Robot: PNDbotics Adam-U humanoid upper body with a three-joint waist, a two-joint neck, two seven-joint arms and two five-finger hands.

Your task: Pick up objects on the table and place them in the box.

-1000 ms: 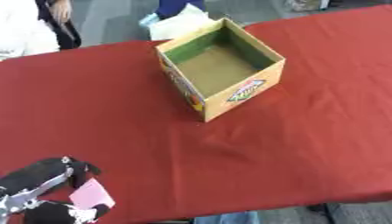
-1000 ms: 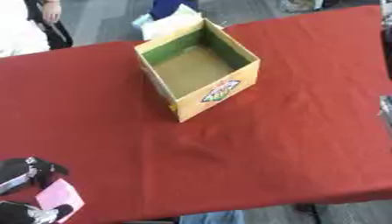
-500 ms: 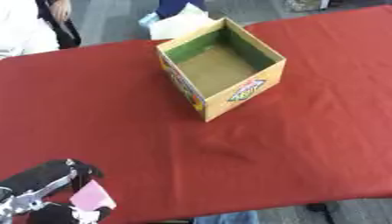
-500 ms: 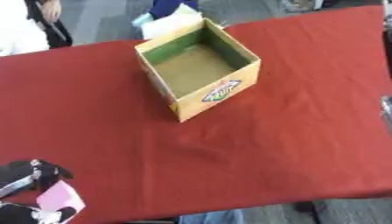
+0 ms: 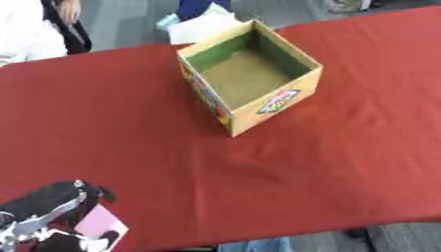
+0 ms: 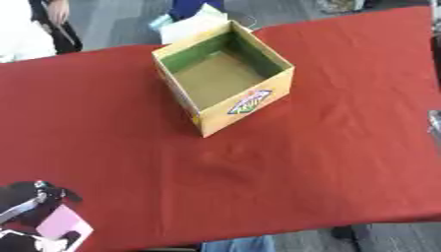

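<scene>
An open yellow cardboard box [image 5: 258,106] with a green inside stands empty on the red tablecloth [image 5: 129,128], toward the far middle. At the lower left corner my black left hand [image 5: 43,204] is curled round a flat pink object [image 5: 99,224], pinched between thumb and fingers at the table's near edge. The hand is well apart from the box, down and to its left. A grey sliver at the right edge of the right eye view may be my right hand [image 6: 436,123]; too little shows to read it.
White paper or cloth [image 5: 200,27] lies just behind the box at the table's far edge. People stand beyond the far edge. The tablecloth's front edge [image 5: 284,235] runs along the bottom, with floor below it.
My left hand with the pink object has stayed in place. The box has not moved.
</scene>
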